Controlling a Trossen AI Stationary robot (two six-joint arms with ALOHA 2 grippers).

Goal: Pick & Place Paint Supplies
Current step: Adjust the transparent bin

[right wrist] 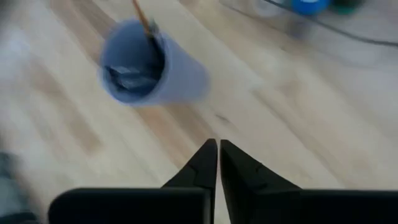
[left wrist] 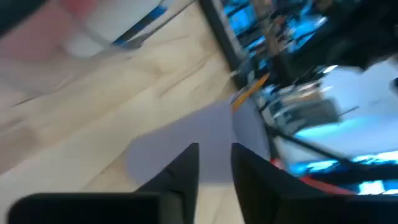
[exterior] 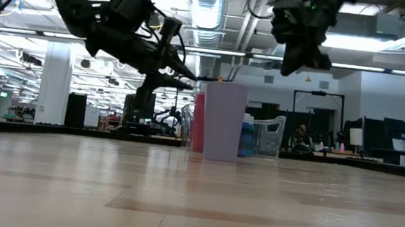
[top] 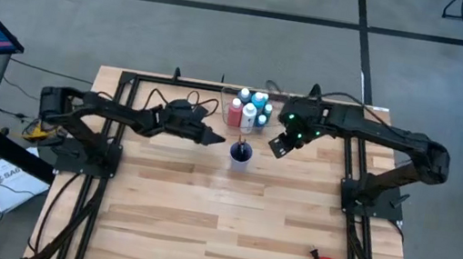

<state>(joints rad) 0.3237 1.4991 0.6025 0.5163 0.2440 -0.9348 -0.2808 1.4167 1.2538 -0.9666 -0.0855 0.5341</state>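
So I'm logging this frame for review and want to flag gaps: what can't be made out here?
- Brush in the cup: right wrist view blurred; tip hidden inside the cup.
- Bottles in the tub: labels too small in the high view to read; the low view's cup hides most of them.
- Left pincer: left wrist view smeared, but it holds nothing.
- Right pincer: shut, empty.

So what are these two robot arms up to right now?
They are sorting paint supplies. A brush stands in the small purple cup, and the paint bottles sit clustered behind it at the table's far edge. The left gripper hovers beside the cup. The right gripper hangs on the other side, jaws shut and empty.
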